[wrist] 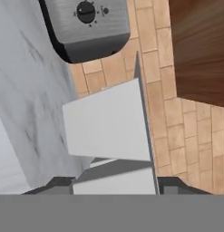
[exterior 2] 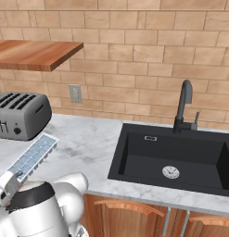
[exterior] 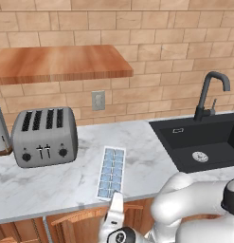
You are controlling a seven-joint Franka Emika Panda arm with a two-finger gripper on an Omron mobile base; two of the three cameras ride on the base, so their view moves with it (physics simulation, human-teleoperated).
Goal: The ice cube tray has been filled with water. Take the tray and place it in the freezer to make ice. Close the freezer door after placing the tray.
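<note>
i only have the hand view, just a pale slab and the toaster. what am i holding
Observer: The ice cube tray. The gripper is shut on its near end, at the counter's front edge.
Operator: is it still on the counter
Observer: In the left base view it is held up above the counter, its far end pointing toward the brick wall.
Operator: anything beside it
Observer: The toaster stands to its left, apart from it, and a black sink lies off to its right.
</note>
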